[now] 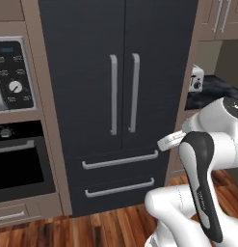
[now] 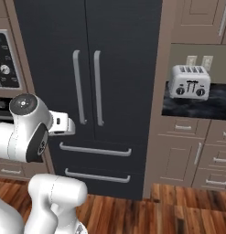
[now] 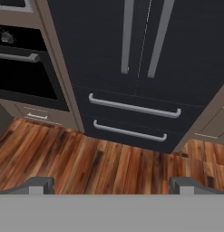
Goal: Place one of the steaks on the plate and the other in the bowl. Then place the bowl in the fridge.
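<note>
The fridge (image 1: pixel 91 72) (image 2: pixel 128 55) (image 3: pixel 95 36) stands straight ahead, tall and dark charcoal, both doors shut. Its long silver handles (image 1: pixel 124 94) meet at the middle, above two shut lower drawers (image 1: pixel 119 159). My arm is folded in front of its lower right corner. My gripper (image 3: pixel 113 186) is open and holds nothing; it points down at the wooden floor before the drawers, well short of the fridge. The steaks, the plate and the bowl are out of view.
A built-in oven (image 1: pixel 19 164) with a control panel (image 1: pixel 12 77) above it sits left of the fridge. To the right, a toaster (image 2: pixel 189 81) stands on a dark counter (image 2: pixel 196 107) over tan drawers (image 2: pixel 192 151). Wooden floor (image 3: pixel 86 167) lies in front.
</note>
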Motion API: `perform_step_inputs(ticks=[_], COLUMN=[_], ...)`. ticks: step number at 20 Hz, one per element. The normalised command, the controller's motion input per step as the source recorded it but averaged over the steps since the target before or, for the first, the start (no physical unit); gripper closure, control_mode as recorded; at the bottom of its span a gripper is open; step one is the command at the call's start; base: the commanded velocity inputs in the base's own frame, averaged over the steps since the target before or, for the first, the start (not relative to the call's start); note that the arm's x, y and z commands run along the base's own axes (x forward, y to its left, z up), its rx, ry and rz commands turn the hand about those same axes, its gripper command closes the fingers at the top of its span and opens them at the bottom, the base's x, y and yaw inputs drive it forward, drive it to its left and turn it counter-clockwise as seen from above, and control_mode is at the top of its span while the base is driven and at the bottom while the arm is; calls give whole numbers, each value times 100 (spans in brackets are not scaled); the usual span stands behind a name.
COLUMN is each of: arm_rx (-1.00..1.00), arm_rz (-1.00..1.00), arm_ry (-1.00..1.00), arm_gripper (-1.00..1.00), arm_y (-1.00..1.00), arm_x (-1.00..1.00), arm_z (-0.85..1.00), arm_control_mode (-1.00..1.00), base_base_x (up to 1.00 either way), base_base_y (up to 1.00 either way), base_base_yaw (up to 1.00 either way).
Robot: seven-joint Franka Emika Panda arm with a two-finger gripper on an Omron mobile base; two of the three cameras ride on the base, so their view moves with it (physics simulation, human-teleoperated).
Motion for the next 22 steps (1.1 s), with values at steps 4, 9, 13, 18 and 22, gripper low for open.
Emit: perform_step_inputs(ticks=[4, 9, 13, 18, 22], arm_rx=[0, 0, 0, 0, 0], arm_rz=[0, 0, 0, 0, 0], arm_ry=[0, 0, 0, 0, 0], arm_gripper=[-100, -100, -100, -100, -100], arm_y=[0, 0, 0, 0, 0], arm_x=[0, 0, 0, 0, 0], arm_z=[0, 0, 0, 0, 0], arm_control_mode=[100, 100, 100, 100, 100], base_base_x=[-12, -14, -28, -32, -1], base_base_y=[8, 2, 0, 0, 0], base_base_yaw=[18, 13, 5, 5, 2])
